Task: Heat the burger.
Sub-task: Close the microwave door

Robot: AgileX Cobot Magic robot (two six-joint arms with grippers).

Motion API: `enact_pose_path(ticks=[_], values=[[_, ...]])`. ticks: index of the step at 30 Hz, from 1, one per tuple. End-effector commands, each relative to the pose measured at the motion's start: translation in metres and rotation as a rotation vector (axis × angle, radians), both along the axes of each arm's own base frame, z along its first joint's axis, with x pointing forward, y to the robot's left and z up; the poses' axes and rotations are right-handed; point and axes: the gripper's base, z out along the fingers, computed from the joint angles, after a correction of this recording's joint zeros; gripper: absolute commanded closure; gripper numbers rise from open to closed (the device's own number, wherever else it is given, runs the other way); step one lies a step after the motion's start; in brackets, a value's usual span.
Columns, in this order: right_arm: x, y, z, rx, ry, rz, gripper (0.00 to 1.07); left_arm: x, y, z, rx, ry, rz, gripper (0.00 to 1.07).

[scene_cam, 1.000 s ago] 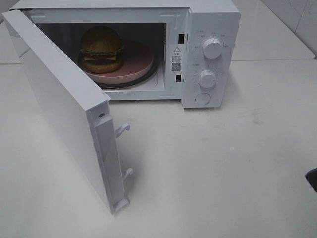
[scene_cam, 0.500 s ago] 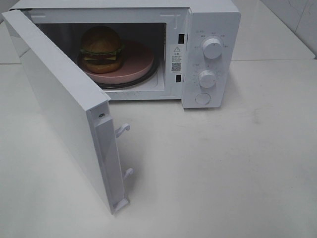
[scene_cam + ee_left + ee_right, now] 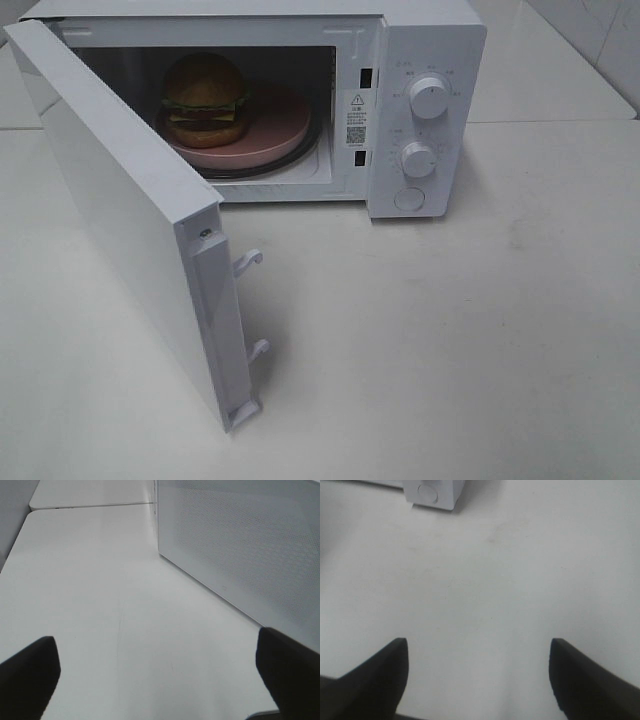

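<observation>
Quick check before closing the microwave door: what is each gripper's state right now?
Left gripper: open, holding nothing.
Right gripper: open, holding nothing.

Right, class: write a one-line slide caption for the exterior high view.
Burger on a pink plate inside the white microwave, its door standing wide open.

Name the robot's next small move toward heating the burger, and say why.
Probably push the door shut with the left tool: the burger already sits on the pink plate inside the microwave, the door stands wide open, and the left tool hangs open and empty beside it.
</observation>
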Motion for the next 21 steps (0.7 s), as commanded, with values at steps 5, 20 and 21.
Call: enact_pose_path(ticks=[5, 20, 21], values=[[-0.016, -0.005, -0.011, 0.018, -0.056, -0.100, 0.31, -0.002, 0.000, -0.001, -0.003, -0.018, 0.002, 0.07], [-0.043, -0.006, -0.015, 0.039, -0.207, -0.170, 0.31, -0.002, 0.000, -0.001, -0.003, -0.018, 0.002, 0.07], [-0.043, -0.006, -0.015, 0.038, -0.207, -0.169, 0.31, -0.002, 0.000, -0.001, -0.003, -0.018, 0.002, 0.07]])
